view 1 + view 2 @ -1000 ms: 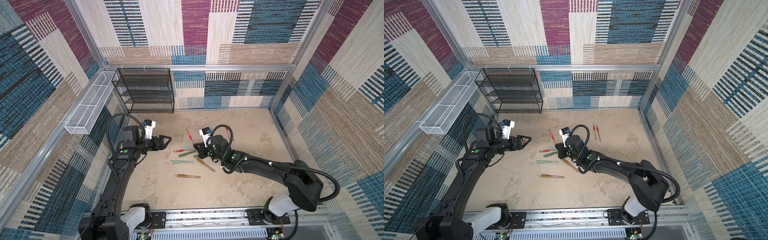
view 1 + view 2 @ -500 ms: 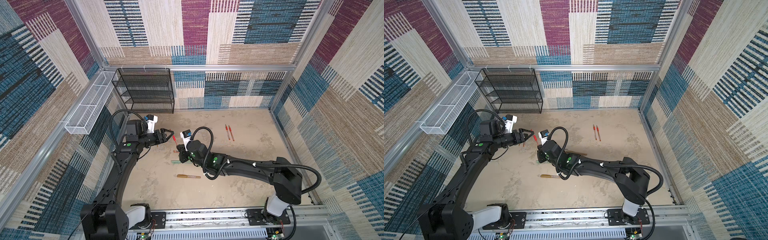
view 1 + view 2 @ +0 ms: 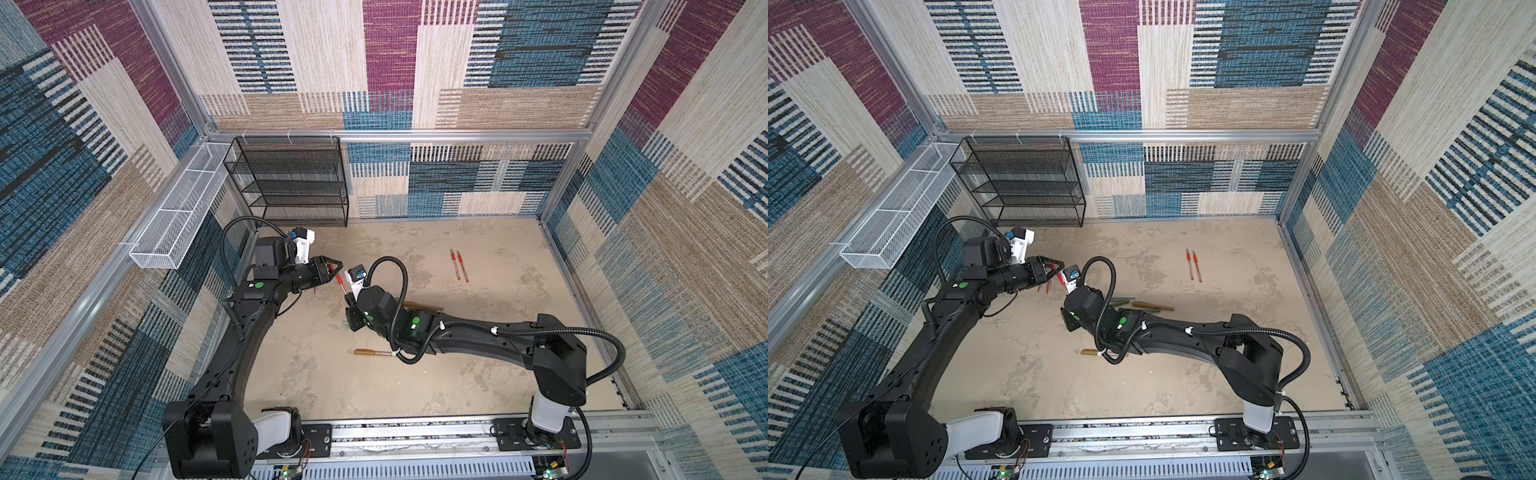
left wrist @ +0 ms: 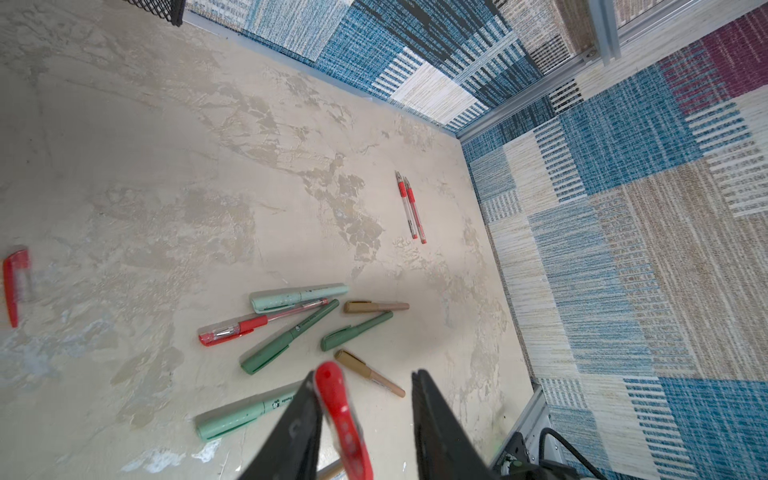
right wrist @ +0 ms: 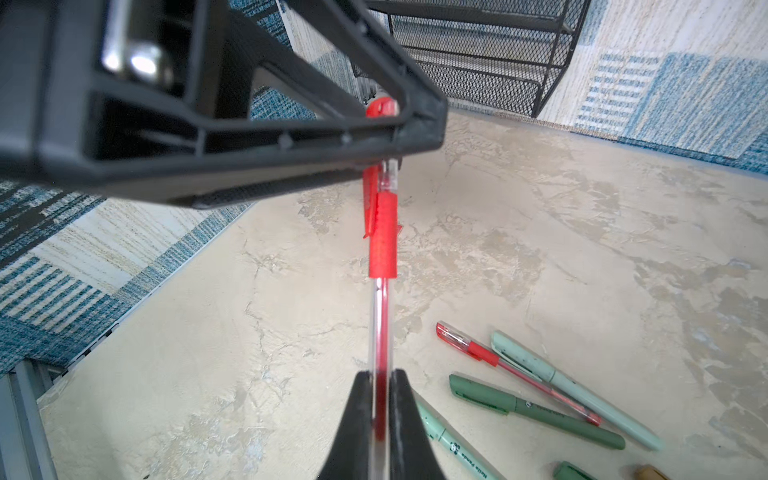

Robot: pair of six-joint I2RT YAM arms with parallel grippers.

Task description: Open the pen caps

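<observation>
Over at nine o'clock on the table [image 3: 316, 374], a loose red cap [image 4: 16, 282] lay flat on the surface. Just past it, the left gripper [image 3: 335, 267] hung in the air with its jaws part-open round the red cap [image 4: 334, 395]. One finger [image 4: 299, 415] touched it, the other stood clear, so no clamp yet!

The red pen [image 5: 381, 324] itself ran from that cap towards five o'clock, lifted off the table. Its barrel was pinched tight in the right gripper [image 5: 380, 376], low down and well away from the cap.

Now the trick, I'd say: get both fingers square on the cap's body, not the clip. Squeeze firmly, then draw straight along the pen's line toward eleven o'clock while the right gripper holds dead still. Pull at an angle and that thin barrel could bend or swivel in the pinch.

Around the middle, the capped pens [image 4: 299, 296] sat in a loose heap: mint, green, gold, one red. Far off at two o'clock, two bare red pens [image 3: 458, 266] lay side by side.
</observation>
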